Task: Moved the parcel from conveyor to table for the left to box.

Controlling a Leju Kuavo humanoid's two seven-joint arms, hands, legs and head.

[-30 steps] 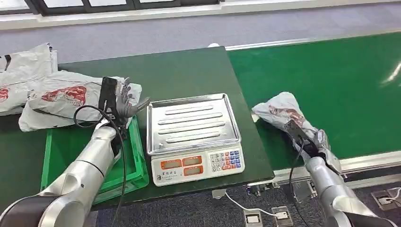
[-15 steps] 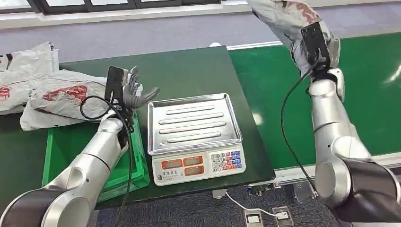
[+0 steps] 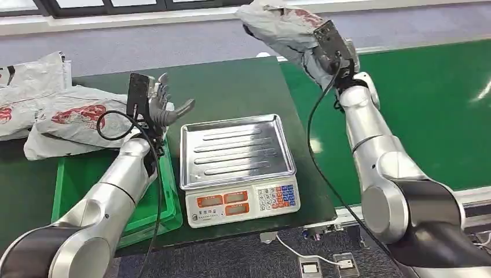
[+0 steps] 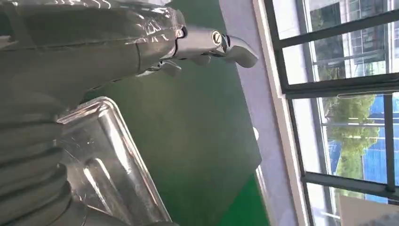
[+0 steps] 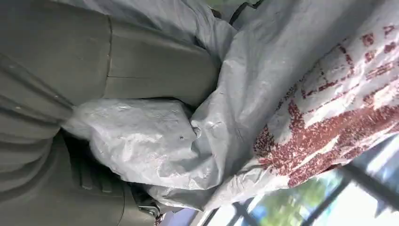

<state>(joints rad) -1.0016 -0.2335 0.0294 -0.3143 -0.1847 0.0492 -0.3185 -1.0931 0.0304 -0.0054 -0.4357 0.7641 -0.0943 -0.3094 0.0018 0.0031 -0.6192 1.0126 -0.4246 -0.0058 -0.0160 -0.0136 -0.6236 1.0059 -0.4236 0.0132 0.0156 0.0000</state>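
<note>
Hovering with fingers spread and holding nothing, the left hand (image 3: 164, 106) sits above the green crate (image 3: 168, 191) beside the scale (image 3: 237, 168) on the desk (image 3: 231, 87), while farther off the raised right hand (image 3: 339, 61) grips the grey parcel (image 3: 284, 29) high over the desk's far edge.

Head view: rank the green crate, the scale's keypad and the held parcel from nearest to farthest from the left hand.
From the left hand:
1. Green crate, just below it, on the table's left.
2. Scale's keypad, front right of the scale.
3. Held parcel, raised in the right hand, far right.
</note>
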